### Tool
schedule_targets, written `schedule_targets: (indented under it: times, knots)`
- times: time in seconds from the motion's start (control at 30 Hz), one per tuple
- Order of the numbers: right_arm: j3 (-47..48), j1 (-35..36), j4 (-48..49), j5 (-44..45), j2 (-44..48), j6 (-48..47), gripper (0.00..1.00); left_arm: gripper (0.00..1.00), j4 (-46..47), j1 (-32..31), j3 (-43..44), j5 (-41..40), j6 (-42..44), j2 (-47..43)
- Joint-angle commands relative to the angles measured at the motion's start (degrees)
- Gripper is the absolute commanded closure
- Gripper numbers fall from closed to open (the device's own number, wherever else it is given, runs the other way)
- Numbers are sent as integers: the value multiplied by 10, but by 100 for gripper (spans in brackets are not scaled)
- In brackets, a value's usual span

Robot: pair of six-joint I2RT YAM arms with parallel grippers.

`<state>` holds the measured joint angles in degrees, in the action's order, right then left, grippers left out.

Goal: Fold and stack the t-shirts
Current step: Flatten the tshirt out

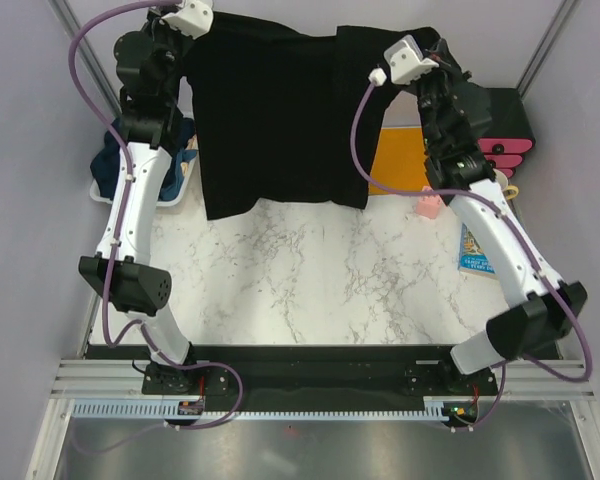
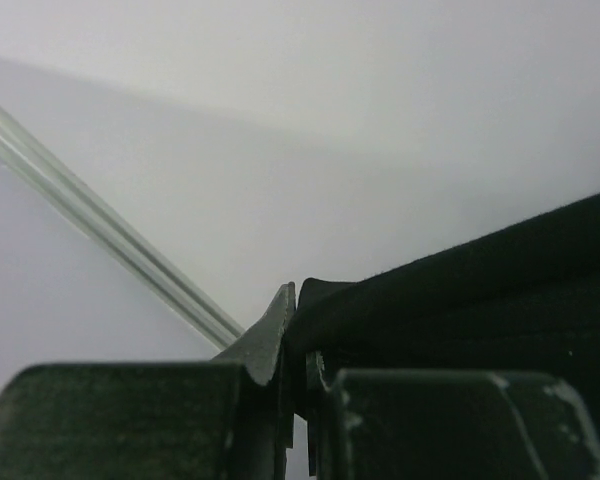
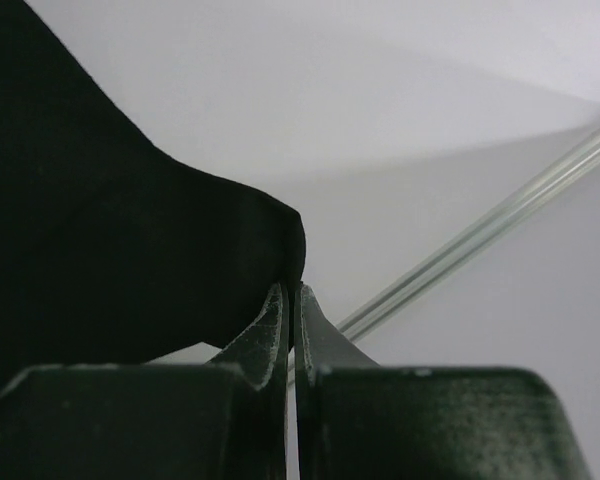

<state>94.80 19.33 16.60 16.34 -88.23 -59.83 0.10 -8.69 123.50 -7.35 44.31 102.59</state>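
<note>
Black t-shirt (image 1: 270, 120): we see it held up by its top edge and spread wide between the two arms over the far half of the surface. Its body hangs flat towards us, and we cannot tell whether the hem touches the marble.
Left gripper (image 2: 292, 300): its jaws are pinched together on the shirt's top edge, and the black cloth (image 2: 480, 290) runs off to the right in the left wrist view.
Right gripper (image 3: 292, 295): it is clamped on the opposite corner of the shirt, and the cloth (image 3: 100, 220) fans out to the left.
Navy blue garments (image 1: 108, 165): we see them bunched in a white bin (image 1: 100, 195) at the left edge, behind the left arm.
Orange sheet (image 1: 400, 160): it lies flat at the far right, partly under the hanging shirt.
Surface (image 1: 310, 280): white marble pattern, and the near half shows in front of the shirt.
Pink object (image 1: 428, 205): it is small and sits just beside the orange sheet's near edge.
</note>
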Motion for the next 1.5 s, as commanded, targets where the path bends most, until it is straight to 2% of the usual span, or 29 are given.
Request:
schedule_targets:
  times: [0.0, 0.2, 0.33, 0.5, 0.6, 0.63, 0.73, 0.77, 0.87, 1.03, 1.07, 1.1, 1.13, 1.17, 1.27, 1.47]
  knots:
    - [-47, 8, -108, -68, 129, 64, 100, 98, 115, 8, -15, -52, 57, -86]
    - [-117, 21, -165, -119, 231, 84, 100, 98, 122, 7, -2, -64, 75, -120]
    - [-126, 22, -198, -136, 252, 106, 100, 98, 125, 4, -4, -59, 89, -125]
    - [-148, 26, -186, -143, 242, 109, 100, 98, 146, 4, -7, -31, 101, -93]
    - [-147, 34, -177, -138, 217, 108, 100, 98, 174, 3, 14, -3, 106, -32]
    - [-147, 38, -170, -121, 209, 104, 100, 98, 179, 3, 26, 8, 109, 15]
    - [-146, 48, -128, -71, 174, 80, 100, 98, 205, -3, 104, 41, 125, 106]
    - [-145, 53, -119, -55, 154, 71, 100, 98, 219, -5, 155, 50, 135, 171]
    - [-138, 67, -90, 4, 117, 44, 100, 98, 246, -28, 227, 94, 183, 301]
    - [-138, 74, -50, 58, 85, 9, 100, 98, 317, -79, 197, 145, 194, 381]
    - [-138, 76, -47, 76, 78, 2, 100, 98, 332, -88, 168, 144, 192, 386]
    - [-138, 76, -47, 82, 75, -3, 100, 95, 362, -104, 150, 139, 193, 392]
    - [-138, 76, -51, 88, 69, -12, 100, 87, 375, -113, 134, 135, 191, 394]
    - [-139, 76, -53, 96, 68, -17, 100, 57, 383, -120, 104, 131, 191, 394]
    - [-142, 76, -61, 100, 65, -34, 100, 1, 402, -148, 49, 110, 194, 386]
    - [-139, 76, -73, 107, 51, -48, 100, 0, 418, -163, -15, 46, 162, 332]
